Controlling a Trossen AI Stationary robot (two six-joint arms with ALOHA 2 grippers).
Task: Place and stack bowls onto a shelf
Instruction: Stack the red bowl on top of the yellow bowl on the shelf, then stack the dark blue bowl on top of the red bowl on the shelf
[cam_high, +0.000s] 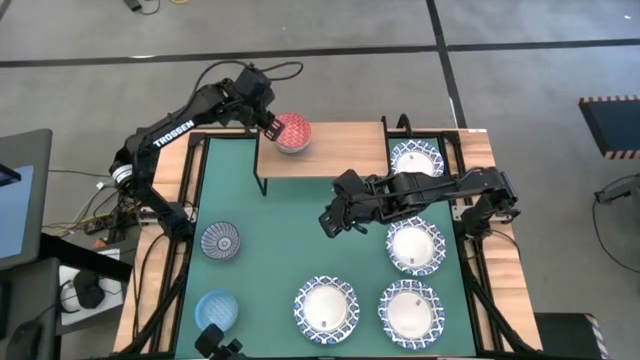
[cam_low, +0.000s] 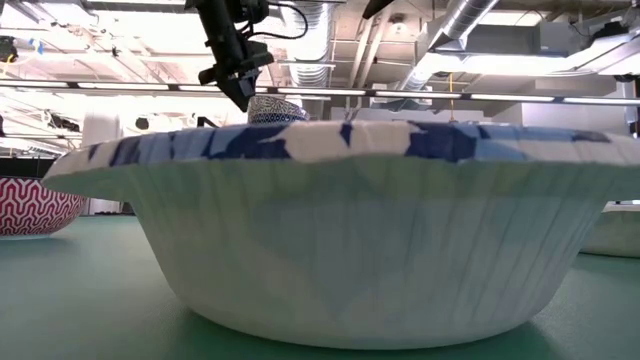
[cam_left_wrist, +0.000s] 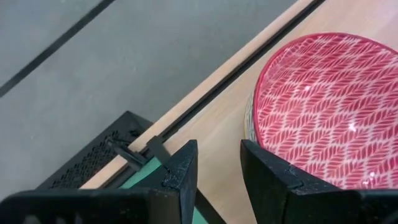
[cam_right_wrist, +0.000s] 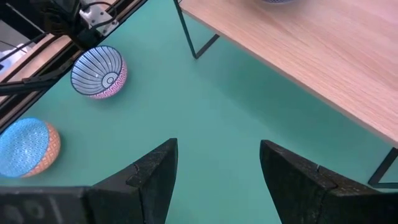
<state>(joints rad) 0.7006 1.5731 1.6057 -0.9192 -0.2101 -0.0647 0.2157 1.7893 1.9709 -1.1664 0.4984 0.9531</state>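
Note:
The red bowl (cam_high: 292, 132) stands on the left part of the light-wood shelf (cam_high: 335, 158); it also shows in the left wrist view (cam_left_wrist: 323, 106). My left gripper (cam_high: 270, 126) hangs just at the bowl's left rim, narrowly open, with nothing between its fingers (cam_left_wrist: 219, 168). My right gripper (cam_high: 327, 220) is open and empty above the middle of the green mat (cam_right_wrist: 217, 124), in front of the shelf. The grey-blue bowl (cam_high: 220, 241) and the light blue bowl (cam_high: 216, 310) rest on the mat at the left. The yellow bowl is out of view.
Three white bowls with blue rims rest on the mat at the near right (cam_high: 415, 247), (cam_high: 326, 307), (cam_high: 410, 310). A fourth (cam_high: 416, 160) sits just off the shelf's right end. One white bowl (cam_low: 380, 230) fills the low view. The shelf's middle and right are bare.

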